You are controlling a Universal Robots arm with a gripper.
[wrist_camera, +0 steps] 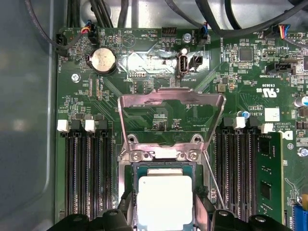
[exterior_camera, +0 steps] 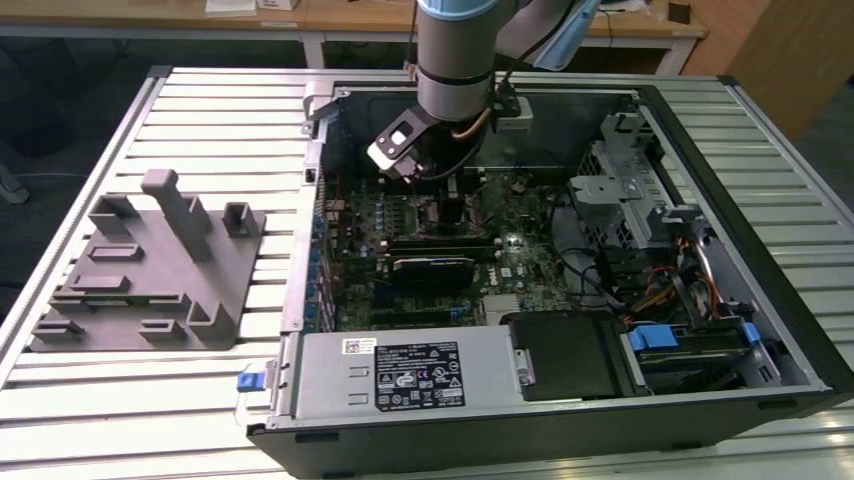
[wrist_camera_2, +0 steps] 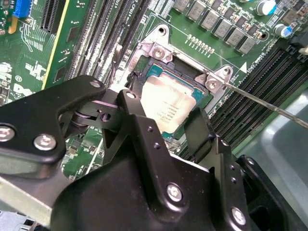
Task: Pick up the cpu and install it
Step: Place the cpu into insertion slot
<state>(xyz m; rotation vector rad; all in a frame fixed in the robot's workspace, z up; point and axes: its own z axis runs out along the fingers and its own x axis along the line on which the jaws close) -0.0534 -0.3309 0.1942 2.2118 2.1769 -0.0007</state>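
Observation:
The cpu (wrist_camera_2: 166, 103), a flat square chip with a pale silvery top, lies level within the motherboard socket frame (wrist_camera_2: 159, 50). It shows again in the first wrist view as the cpu (wrist_camera: 164, 202). My gripper (wrist_camera_2: 163, 115) straddles it, one black finger (wrist_camera_2: 130, 103) beyond each opposite edge, open above the chip. The gripper (wrist_camera: 163, 209) pokes in at the edge of the first wrist view. The socket's metal load plate (wrist_camera: 171, 103) stands flipped up and its thin lever (wrist_camera_2: 269, 106) is swung out. In the exterior view the arm reaches down into the open case, and the gripper (exterior_camera: 447, 185) hides the chip.
Black memory slots (wrist_camera: 89, 178) flank the socket, with one stick (wrist_camera: 269, 178) seated. A grey fixture block (exterior_camera: 147, 265) lies on the slatted table at the exterior view's left. Inside the case sit a power supply (exterior_camera: 400, 375) and a drive cage (exterior_camera: 627, 190).

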